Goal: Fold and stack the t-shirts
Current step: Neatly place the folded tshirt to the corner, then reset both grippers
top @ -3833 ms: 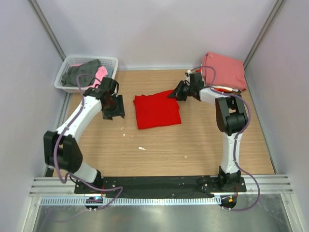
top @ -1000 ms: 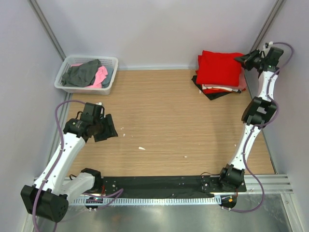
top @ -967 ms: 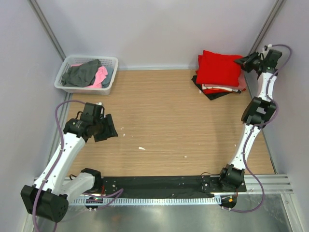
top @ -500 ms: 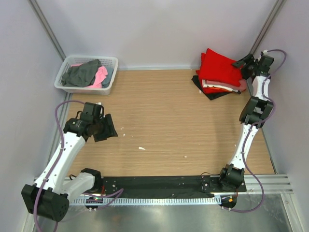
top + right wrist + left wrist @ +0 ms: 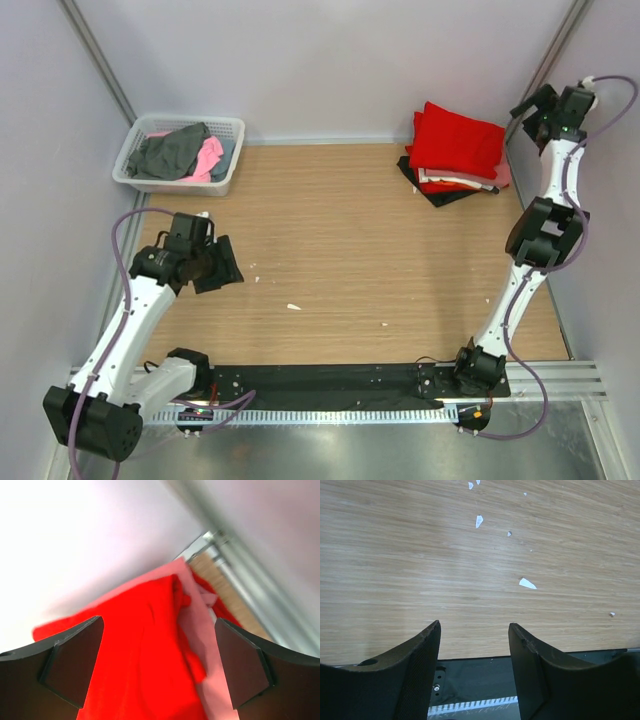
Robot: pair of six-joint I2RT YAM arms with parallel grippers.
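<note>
A folded bright red t-shirt (image 5: 455,140) lies on top of a stack of folded t-shirts (image 5: 450,182) at the back right corner, over salmon-pink, red and black layers. In the right wrist view the red t-shirt (image 5: 130,650) fills the middle with a pink layer (image 5: 200,645) beside it. My right gripper (image 5: 527,103) hangs open just right of the stack, above it, holding nothing; its fingers (image 5: 75,655) stand wide apart. My left gripper (image 5: 228,268) is open over bare wood at the left, with nothing between its fingers (image 5: 415,665).
A white lattice basket (image 5: 222,178) at the back left holds grey and pink t-shirts (image 5: 180,150). Small white scraps (image 5: 293,306) lie on the wooden table (image 5: 330,260). Grey walls close in on both sides, and a black rail (image 5: 330,378) runs along the near edge.
My right gripper has opened, let go of the red t-shirt on the stack, and lifted away to the right. The left arm has moved a little.
</note>
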